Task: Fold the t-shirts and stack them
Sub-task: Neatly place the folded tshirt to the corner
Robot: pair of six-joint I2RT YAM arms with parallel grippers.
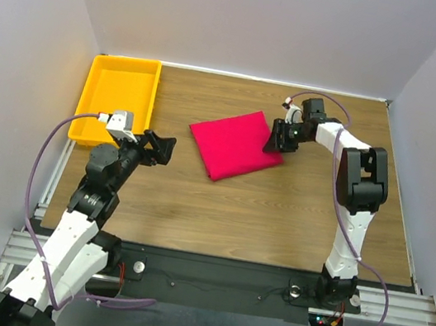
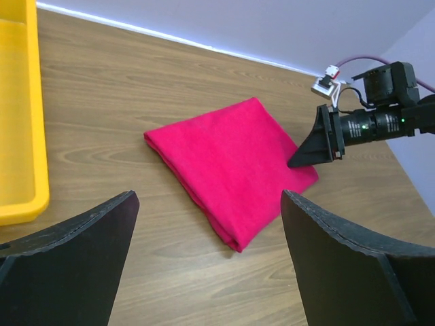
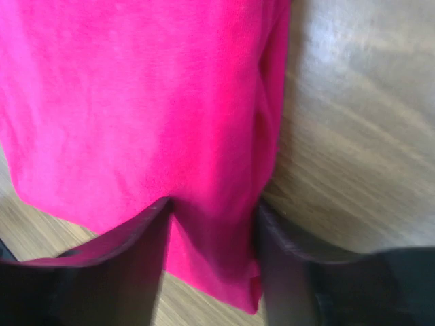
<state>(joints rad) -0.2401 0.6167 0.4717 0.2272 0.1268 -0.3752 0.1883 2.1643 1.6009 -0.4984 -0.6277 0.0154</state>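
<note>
— Where is the t-shirt (image 1: 236,143)?

— In the middle of the bench (image 1: 276,215). It is soft crimson cloth folded into a flat rectangle, set askew to the wood grain. Its layered edges show along the near side.

— And the right jaws?

— They are at the shirt's right corner, on the white right arm (image 1: 353,156). In the wrist view, two dark fingers (image 3: 102,258) stand either side of a strip of the fuzzy cloth at its folded edge. I cannot tell whether they pinch it or only stand around it.

— The left jaws?

— Released and spread wide, with nothing between them. They hang over bare wood left of the shirt, clear of it. They are near the yellow tray (image 1: 119,100), a shallow rectangle of smooth plastic at the bench's far left corner.
</note>
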